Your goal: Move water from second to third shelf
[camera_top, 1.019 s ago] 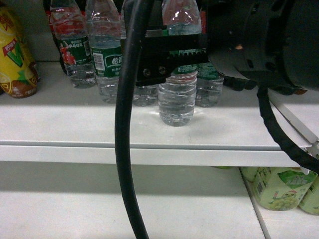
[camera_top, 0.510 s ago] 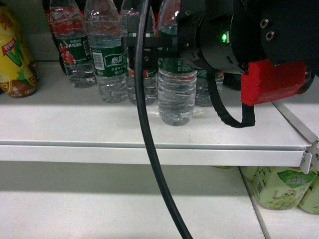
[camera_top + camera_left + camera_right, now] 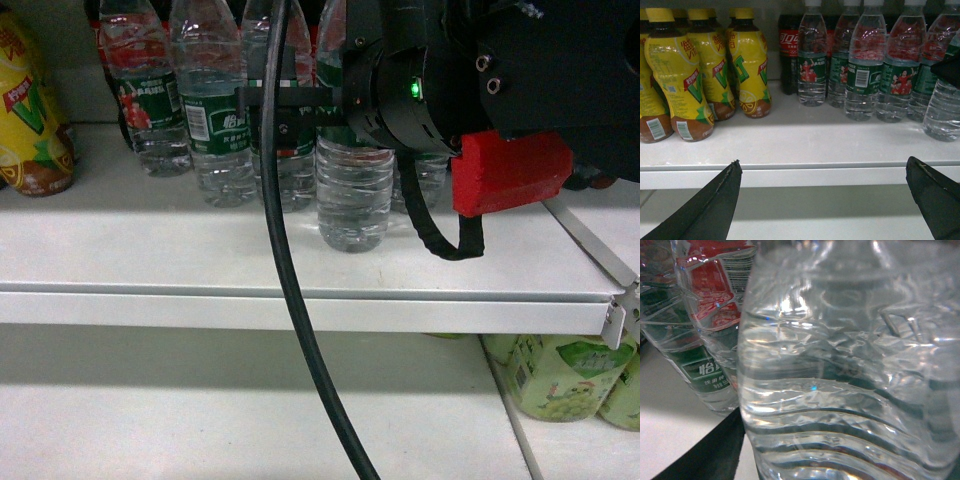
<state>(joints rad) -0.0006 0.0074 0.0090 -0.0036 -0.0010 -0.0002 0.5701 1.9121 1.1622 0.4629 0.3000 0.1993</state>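
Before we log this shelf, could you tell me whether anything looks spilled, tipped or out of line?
No spill or damage shows. One water bottle stands upright ahead of its row, nearer the shelf edge, with the right hand at its label. The tea bottles stand upright.

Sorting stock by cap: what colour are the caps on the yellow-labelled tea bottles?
Yellow. The caps on the tea bottles show best in the left wrist view.

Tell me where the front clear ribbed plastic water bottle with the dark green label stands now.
In the head view, the water bottle stands centre on the white shelf, ahead of its row, the right gripper at its label.
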